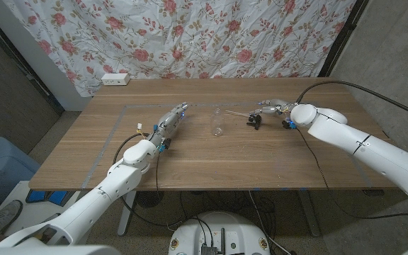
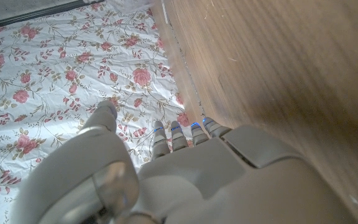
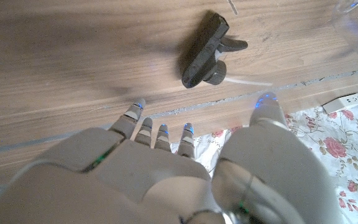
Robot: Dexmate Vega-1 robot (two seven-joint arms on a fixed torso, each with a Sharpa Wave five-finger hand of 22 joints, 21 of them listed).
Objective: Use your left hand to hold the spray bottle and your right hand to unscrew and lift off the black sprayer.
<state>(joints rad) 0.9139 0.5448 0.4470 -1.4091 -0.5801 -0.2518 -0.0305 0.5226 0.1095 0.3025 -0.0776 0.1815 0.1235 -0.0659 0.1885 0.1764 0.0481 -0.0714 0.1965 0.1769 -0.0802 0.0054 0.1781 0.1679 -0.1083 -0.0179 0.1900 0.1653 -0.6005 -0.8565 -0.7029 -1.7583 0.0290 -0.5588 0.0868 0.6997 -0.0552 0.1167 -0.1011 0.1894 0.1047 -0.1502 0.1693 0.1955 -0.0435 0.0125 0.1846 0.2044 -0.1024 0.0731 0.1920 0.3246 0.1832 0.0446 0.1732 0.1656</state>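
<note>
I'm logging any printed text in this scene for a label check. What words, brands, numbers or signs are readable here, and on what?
None can be read.
The black sprayer lying on the table bears no visible marking.
The clear spray bottle looks unlabelled.
The white power strip at the table's far edge is too small to read.
The floral curtain carries only a flower pattern.
The left hand and right hand show no lettering.

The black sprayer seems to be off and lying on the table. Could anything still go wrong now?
Possibly. The clear bottle stands open and unheld between the left hand and right hand, so a bump from either arm might tip it. The sprayer lies close to the right hand's fingertips; a careless move could knock it away.
</note>
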